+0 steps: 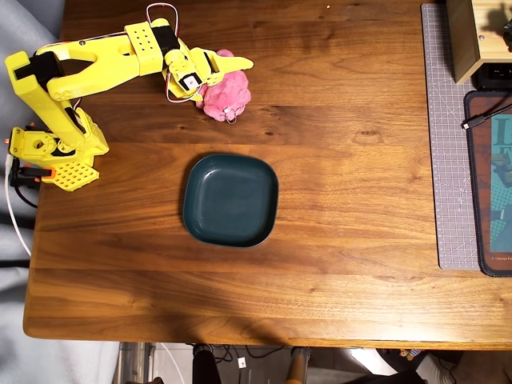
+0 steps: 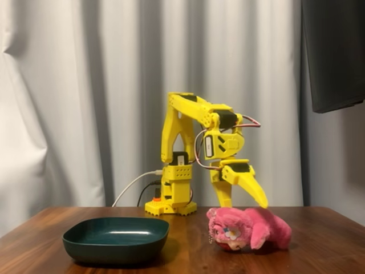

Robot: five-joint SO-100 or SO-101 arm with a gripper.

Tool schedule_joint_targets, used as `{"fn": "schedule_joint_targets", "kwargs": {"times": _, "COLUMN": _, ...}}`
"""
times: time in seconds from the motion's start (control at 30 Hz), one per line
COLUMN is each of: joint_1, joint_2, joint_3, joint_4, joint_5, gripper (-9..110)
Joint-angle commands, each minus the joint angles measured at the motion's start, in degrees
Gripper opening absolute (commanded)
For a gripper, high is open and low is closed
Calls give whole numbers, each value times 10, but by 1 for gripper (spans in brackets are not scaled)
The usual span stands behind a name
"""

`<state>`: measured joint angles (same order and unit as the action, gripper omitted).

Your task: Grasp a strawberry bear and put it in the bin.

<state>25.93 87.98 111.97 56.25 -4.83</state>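
Note:
The strawberry bear [image 1: 226, 94] [image 2: 251, 229], a fluffy bright-pink plush, lies on the wooden table near its far edge in the overhead view. My yellow gripper [image 1: 230, 70] [image 2: 244, 202] hangs open right over it, one finger on either side of its top. In the fixed view the fingertips reach down to the plush's upper surface; I cannot tell whether they touch it. The bin [image 1: 230, 200] [image 2: 116, 238], a shallow dark teal dish, sits empty below the bear in the overhead view and left of it in the fixed view.
The arm's yellow base [image 1: 56, 148] stands at the table's left edge in the overhead view. A grey cutting mat [image 1: 448, 128], a dark tablet-like pad [image 1: 490, 184] and a wooden box [image 1: 472, 36] lie along the right side. White curtains hang behind in the fixed view.

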Motion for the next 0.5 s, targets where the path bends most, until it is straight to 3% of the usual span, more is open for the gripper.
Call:
{"fn": "schedule_joint_targets", "kwargs": {"times": 0.0, "joint_1": 6, "joint_2": -1, "joint_3": -18, "joint_4": -8, "joint_5": 9, "gripper": 49}}
{"fn": "schedule_joint_targets", "kwargs": {"times": 0.47, "joint_1": -3, "joint_2": -31, "joint_3": -18, "joint_4": -27, "joint_5": 17, "gripper": 44}}
